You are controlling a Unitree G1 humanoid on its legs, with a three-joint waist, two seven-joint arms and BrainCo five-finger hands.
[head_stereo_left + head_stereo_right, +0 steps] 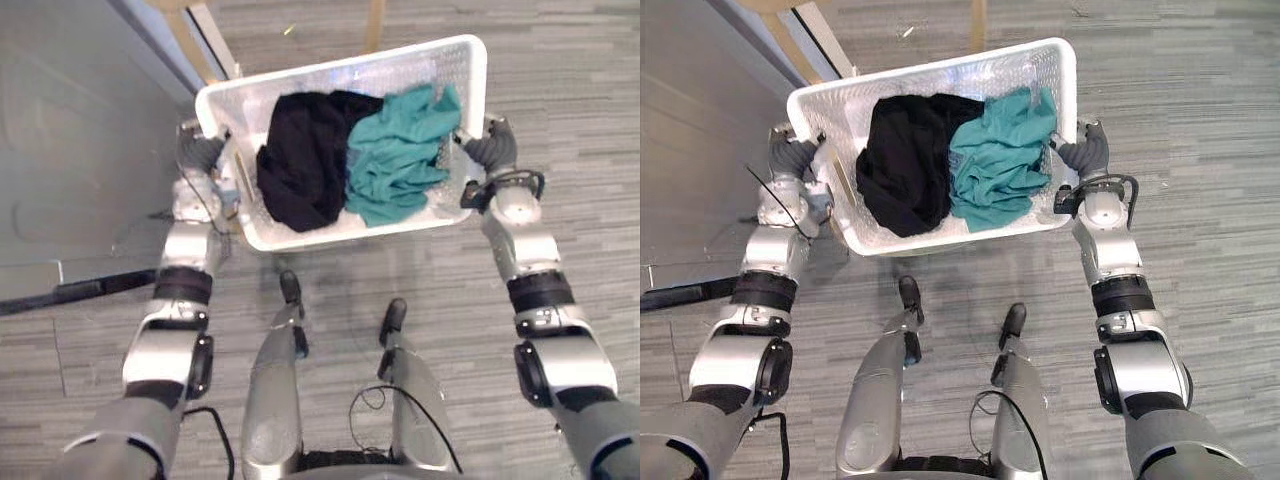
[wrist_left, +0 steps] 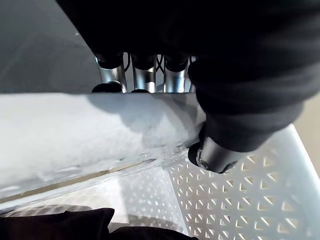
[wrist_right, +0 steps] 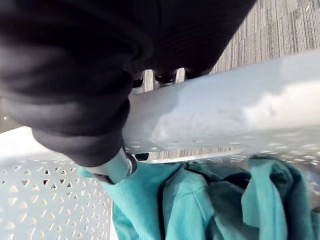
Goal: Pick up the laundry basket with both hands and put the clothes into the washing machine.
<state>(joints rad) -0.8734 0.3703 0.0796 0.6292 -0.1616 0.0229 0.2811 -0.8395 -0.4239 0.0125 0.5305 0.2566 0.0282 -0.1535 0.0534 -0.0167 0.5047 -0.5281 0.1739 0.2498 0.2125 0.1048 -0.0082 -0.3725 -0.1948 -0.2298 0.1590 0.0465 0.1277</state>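
Observation:
A white perforated laundry basket point(image 1: 340, 66) hangs above the floor between my two hands. Inside it, a black garment point(image 1: 305, 160) lies on the left side and a teal garment point(image 1: 395, 155) on the right. My left hand point(image 1: 200, 155) grips the basket's left rim point(image 2: 75, 135), fingers point(image 2: 144, 77) curled under it and thumb point(image 2: 215, 155) over it inside. My right hand point(image 1: 492, 148) holds the right rim point(image 3: 225, 115) the same way, its thumb point(image 3: 117, 167) pressing beside the teal cloth point(image 3: 200, 205).
A grey flat panel point(image 1: 70, 130) stands close on the left. Pale wooden legs point(image 1: 375, 25) rise just beyond the basket. A dark bar point(image 1: 60, 292) lies low at the left edge. Striped grey carpet point(image 1: 580, 110) spreads to the right.

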